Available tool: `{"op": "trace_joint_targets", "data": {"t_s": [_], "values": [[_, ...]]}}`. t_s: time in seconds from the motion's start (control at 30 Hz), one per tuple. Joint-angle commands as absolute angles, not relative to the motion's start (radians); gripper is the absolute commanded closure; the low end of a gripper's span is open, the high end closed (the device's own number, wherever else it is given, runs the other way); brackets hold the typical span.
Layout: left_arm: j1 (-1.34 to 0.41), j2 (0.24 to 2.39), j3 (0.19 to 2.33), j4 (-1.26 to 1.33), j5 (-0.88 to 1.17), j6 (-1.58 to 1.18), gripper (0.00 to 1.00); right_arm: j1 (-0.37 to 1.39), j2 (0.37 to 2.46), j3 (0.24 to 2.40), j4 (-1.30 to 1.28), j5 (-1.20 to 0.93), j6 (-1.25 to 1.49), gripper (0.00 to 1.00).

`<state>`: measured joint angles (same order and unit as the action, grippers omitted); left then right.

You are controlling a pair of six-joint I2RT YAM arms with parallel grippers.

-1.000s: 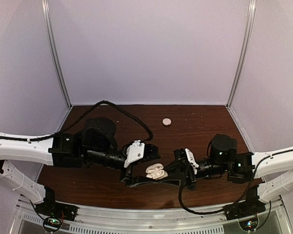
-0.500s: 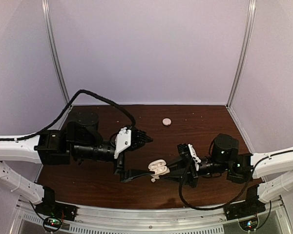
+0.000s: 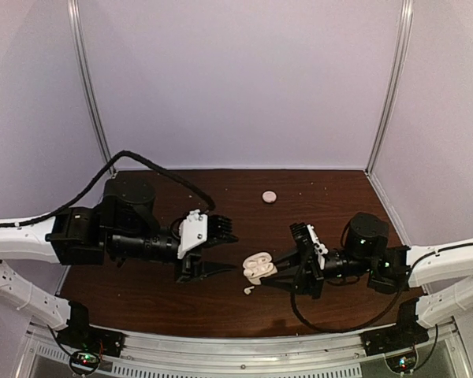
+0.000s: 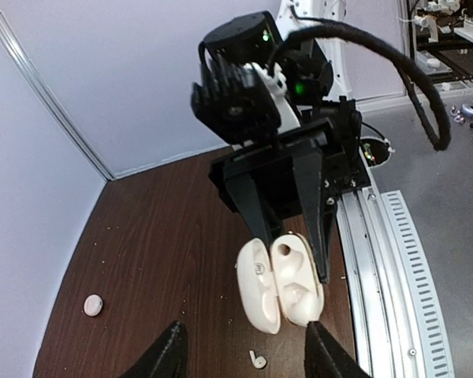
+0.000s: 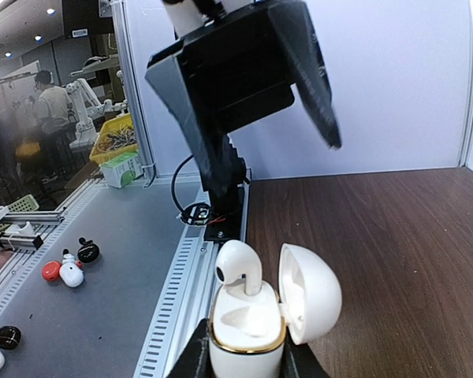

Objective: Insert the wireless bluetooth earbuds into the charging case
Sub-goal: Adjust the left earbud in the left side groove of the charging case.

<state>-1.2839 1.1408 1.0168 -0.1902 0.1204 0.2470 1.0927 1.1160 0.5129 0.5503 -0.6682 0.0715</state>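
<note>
Earbud one [image 5: 238, 272] sticks up out of the white case [image 5: 248, 335]. I think it is not pushed all the way down. The lid [image 5: 309, 293] is open. The right end effector [image 5: 247, 361] is closed on the bottom of the case. It holds the case well above the desk [image 3: 331, 205], near the middle and a bit to the right.

A second ago the left end effector [image 3: 223, 246] was right at the case. It has now pulled back to the left. Its two fingers stand apart with nothing between them. The case has moved a little to the right too.

Earbud two [image 3: 248, 290] lies on the desk, just on the near side of the case. I could not see it there a second ago, so I think it slipped and fell. That means the job is only half done. This one must be picked up again and put in the empty hole. It is tiny and smooth, so it may be hard to grab.
</note>
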Motion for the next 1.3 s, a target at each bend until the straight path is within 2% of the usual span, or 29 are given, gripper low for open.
{"op": "trace_joint_targets", "data": {"t_s": [0.0,0.2,0.37,0.7,1.0,1.27], "values": [[-1.350,1.187,1.049,-0.255,0.066,0.360,0.53,1.068,1.094,0.504,0.577,-0.690,0.122,1.00],[-1.379,1.203,1.047,-0.211,0.018,0.398,0.68,1.065,1.097,0.505,0.569,-0.695,0.124,1.00],[-1.390,1.223,1.051,-0.200,-0.019,0.408,0.74,1.065,1.111,0.510,0.567,-0.704,0.115,1.00],[-1.392,1.253,1.068,-0.183,-0.042,0.394,0.80,1.065,1.124,0.522,0.548,-0.692,0.092,1.00],[-1.392,1.253,1.069,-0.175,-0.025,0.374,0.78,1.065,1.126,0.524,0.546,-0.689,0.091,1.00],[-1.393,1.270,1.080,-0.174,-0.036,0.361,0.83,1.065,1.123,0.527,0.540,-0.687,0.084,1.00]]}}
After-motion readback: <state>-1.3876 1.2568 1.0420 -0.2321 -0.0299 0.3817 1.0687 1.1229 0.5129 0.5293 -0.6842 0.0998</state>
